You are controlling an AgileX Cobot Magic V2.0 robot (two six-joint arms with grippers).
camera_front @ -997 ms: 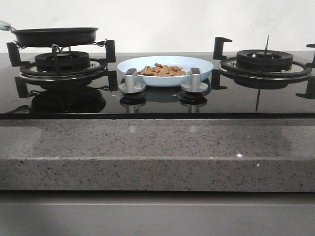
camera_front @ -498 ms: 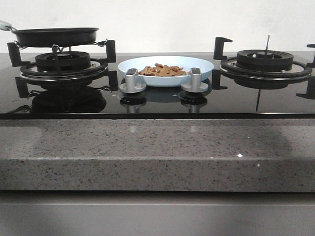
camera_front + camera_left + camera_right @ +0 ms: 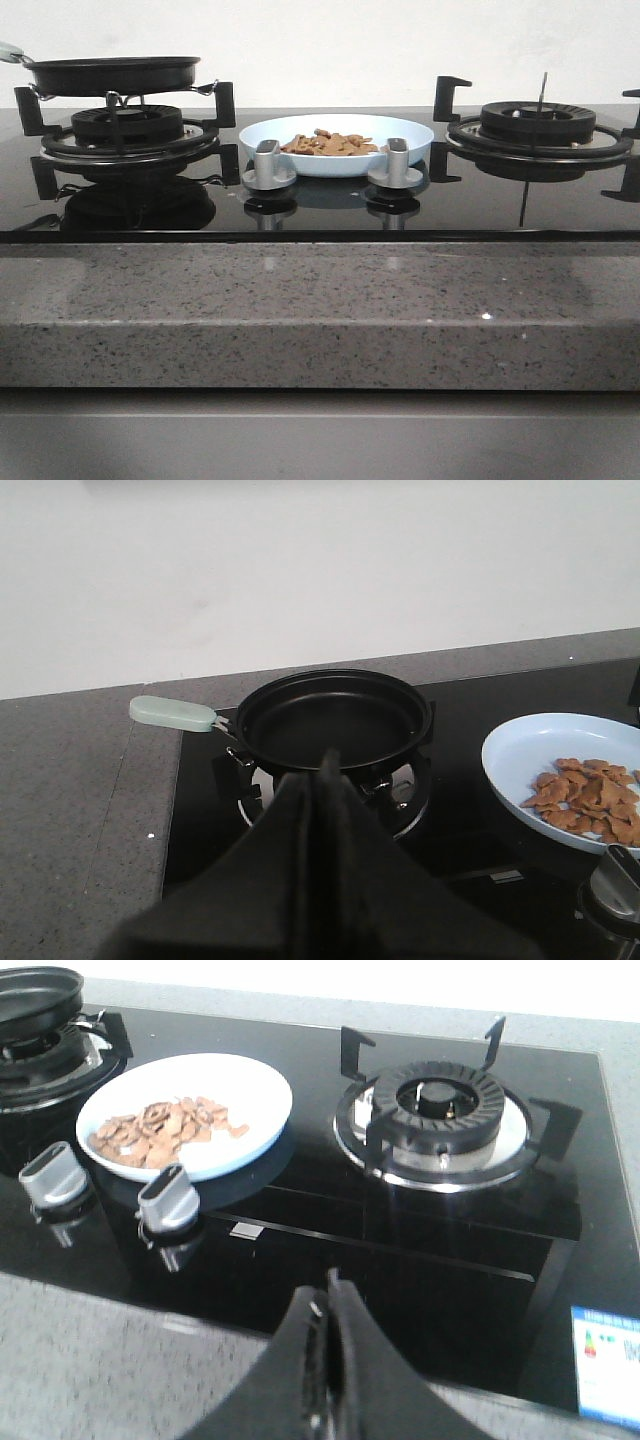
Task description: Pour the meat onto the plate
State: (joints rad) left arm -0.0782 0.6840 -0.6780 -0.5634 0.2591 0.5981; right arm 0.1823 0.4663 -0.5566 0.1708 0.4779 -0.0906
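The pale-blue plate (image 3: 400, 140) sits on the black hob between the two burners, and the tan meat pieces (image 3: 330, 144) lie heaped in it. The plate (image 3: 520, 755) and meat (image 3: 585, 800) also show in the left wrist view, and the plate (image 3: 250, 1090) and meat (image 3: 160, 1125) in the right wrist view. The black frying pan (image 3: 110, 72) with a pale handle (image 3: 172, 713) rests empty on the left burner. My left gripper (image 3: 325, 765) is shut and empty, short of the pan. My right gripper (image 3: 328, 1285) is shut and empty over the hob's front edge. Neither gripper shows in the front view.
Two silver knobs (image 3: 268, 165) (image 3: 394, 165) stand in front of the plate. The right burner (image 3: 538, 125) with black pan supports is bare. A speckled grey stone counter (image 3: 320, 300) fronts the hob. A label (image 3: 605, 1365) is stuck at the hob's corner.
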